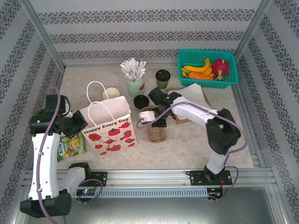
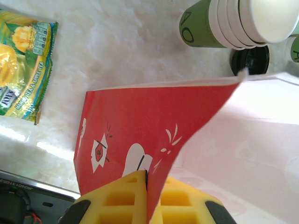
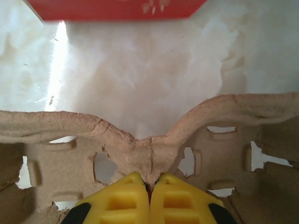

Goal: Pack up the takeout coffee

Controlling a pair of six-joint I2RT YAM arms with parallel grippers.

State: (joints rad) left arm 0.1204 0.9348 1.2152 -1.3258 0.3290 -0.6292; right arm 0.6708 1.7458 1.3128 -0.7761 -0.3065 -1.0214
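Coffee cup (image 1: 162, 78) is standing behind the paper bag (image 2: 140, 121), whose rim the left hand (image 2: 146, 182) is pinching. Beside the bag, the right hand (image 3: 150, 184) is clamping a pulp carrier (image 3: 70, 158) by its cracked ridge, likely risking a tear.

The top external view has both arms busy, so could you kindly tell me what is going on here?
The left gripper is shut on the edge of the paper gift bag, which stands upright. The right gripper is shut on the middle ridge of the brown pulp cup carrier beside the bag. The takeout coffee stands untouched farther back, next to the mint-green cup of sticks, not yet packed.
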